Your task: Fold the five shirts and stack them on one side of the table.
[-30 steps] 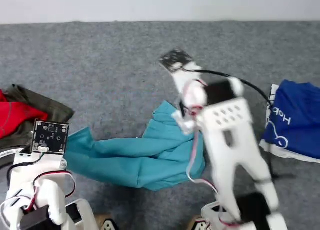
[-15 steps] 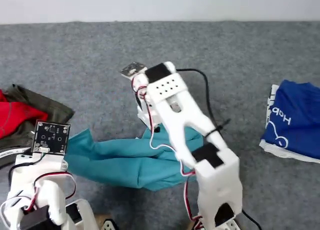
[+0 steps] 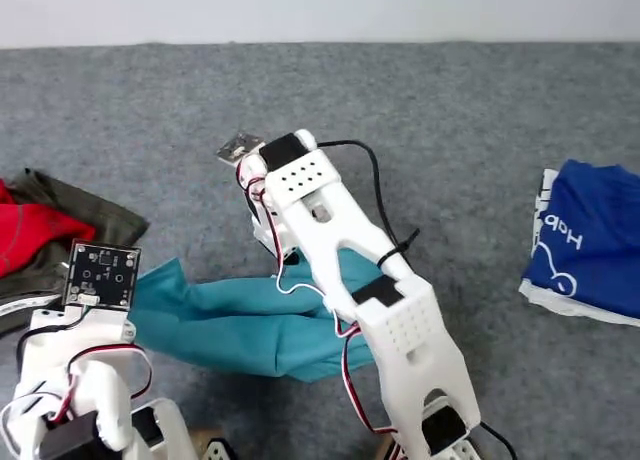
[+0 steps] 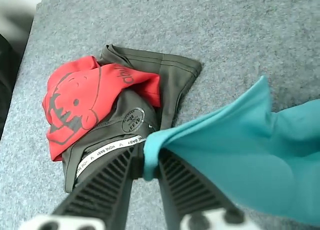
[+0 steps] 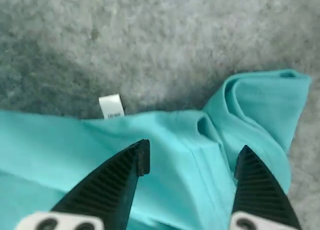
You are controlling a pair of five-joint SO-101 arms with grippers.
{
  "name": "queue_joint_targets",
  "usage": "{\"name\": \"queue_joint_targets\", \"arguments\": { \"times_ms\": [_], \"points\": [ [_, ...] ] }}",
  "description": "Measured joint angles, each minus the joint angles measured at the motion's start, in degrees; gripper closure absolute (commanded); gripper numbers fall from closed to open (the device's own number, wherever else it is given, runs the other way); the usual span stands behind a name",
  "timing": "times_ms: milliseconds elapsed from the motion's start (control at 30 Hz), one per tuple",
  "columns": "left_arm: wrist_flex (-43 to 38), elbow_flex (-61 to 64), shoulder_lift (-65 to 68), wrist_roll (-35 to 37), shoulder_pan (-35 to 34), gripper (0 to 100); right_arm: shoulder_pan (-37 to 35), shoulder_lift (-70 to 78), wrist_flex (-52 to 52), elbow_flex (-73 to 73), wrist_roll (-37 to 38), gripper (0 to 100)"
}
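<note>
Folding the teal shirt looks to be the step in hand; it lies rumpled on the tabletop in front of both arms. The left tool is clamped on one corner. The right tool hangs over the opposite edge, jaws wide and empty. Next it probably has to drop and pinch that edge so the cloth can be spread flat. A blue shirt lies to one side, with a red shirt and an olive shirt to the other.

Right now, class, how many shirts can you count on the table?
4: teal in the middle, held by the left tool; red on olive at the left edge; blue at the right, over white cloth that may be a fifth.
</note>
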Motion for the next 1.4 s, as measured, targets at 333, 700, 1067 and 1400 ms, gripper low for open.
{"name": "queue_joint_targets", "arguments": {
  "times_ms": [333,700,1067,1400],
  "points": [
    [0.0,0.0,0.0,0.0,0.0,98,-1.2,9.5,0.0,-8.3,0.0,71.9],
    [0.0,0.0,0.0,0.0,0.0,98,-3.6,10.6,0.0,-8.5,0.0,82.6],
    [0.0,0.0,0.0,0.0,0.0,98,-3.7,6.1,0.2,-6.2,0.6,82.7],
    [0.0,0.0,0.0,0.0,0.0,98,-3.9,2.0,0.2,0.7,0.7,82.9]
  ]
}}
